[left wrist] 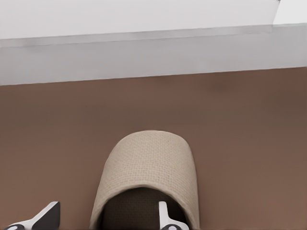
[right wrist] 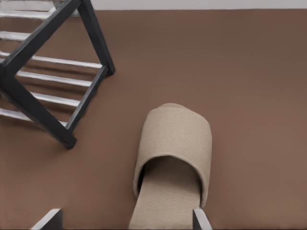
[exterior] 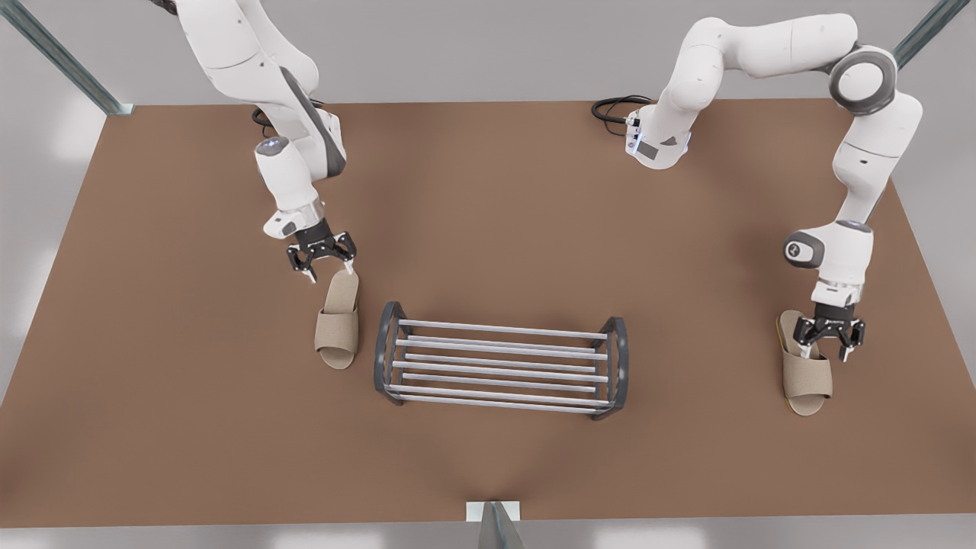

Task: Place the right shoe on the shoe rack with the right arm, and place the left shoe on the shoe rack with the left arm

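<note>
The shoe rack stands at the table's middle, nothing on its pale bars. The right shoe, a beige slipper, lies beside the rack's end on the front view's left. My right gripper hangs open over its heel end, and the right wrist view shows the shoe between my fingers with the rack close by. The left shoe lies far off on the front view's right. My left gripper is open and low over it; one finger is inside the shoe, the other outside its side wall.
The brown table has open surface all around the rack. Metal posts stand at the back corners, and a small mount sits at the front edge. Black cables lie by the arm base at the back.
</note>
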Motion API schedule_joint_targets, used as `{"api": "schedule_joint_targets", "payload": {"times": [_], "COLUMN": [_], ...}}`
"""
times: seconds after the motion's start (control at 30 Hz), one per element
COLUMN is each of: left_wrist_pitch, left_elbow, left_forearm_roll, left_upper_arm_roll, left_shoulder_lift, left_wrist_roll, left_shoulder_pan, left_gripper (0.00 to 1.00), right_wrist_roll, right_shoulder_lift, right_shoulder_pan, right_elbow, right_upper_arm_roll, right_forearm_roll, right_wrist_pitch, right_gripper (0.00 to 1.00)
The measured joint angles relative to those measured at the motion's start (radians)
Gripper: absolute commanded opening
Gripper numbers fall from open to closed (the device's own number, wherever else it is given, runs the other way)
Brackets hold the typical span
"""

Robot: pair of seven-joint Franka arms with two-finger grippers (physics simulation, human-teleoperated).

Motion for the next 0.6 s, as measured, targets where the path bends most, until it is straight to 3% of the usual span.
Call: {"api": "schedule_joint_targets", "payload": {"times": [0.2, 0.47, 0.5, 0.53, 0.6], "left_wrist_pitch": [0.0, 0.0, 0.0, 0.0, 0.001], "left_elbow": [0.019, 0.028, 0.029, 0.03, 0.03], "left_forearm_roll": [0.004, 0.007, 0.007, 0.007, 0.007], "left_upper_arm_roll": [0.0, 0.002, 0.002, 0.002, 0.002], "left_shoulder_lift": [0.024, 0.034, 0.036, 0.036, 0.037], "left_wrist_roll": [-0.001, -0.003, -0.003, -0.003, -0.003], "left_shoulder_pan": [-0.006, -0.005, -0.006, -0.006, -0.006], "left_gripper": [0.99, 0.98, 0.87, 0.67, 0.5], "right_wrist_roll": [0.007, 0.009, 0.01, 0.01, 0.01], "right_shoulder_lift": [0.153, 0.218, 0.237, 0.258, 0.287], "right_shoulder_pan": [-0.095, -0.096, -0.094, -0.092, -0.052], "right_elbow": [0.089, 0.123, 0.137, 0.151, 0.175], "right_upper_arm_roll": [-0.012, -0.025, -0.031, -0.039, -0.084], "right_forearm_roll": [0.01, 0.014, 0.014, 0.014, 0.014], "right_wrist_pitch": [0.032, 0.045, 0.046, 0.047, 0.048], "right_gripper": [1.0, 1.0, 1.0, 1.0, 1.0]}}
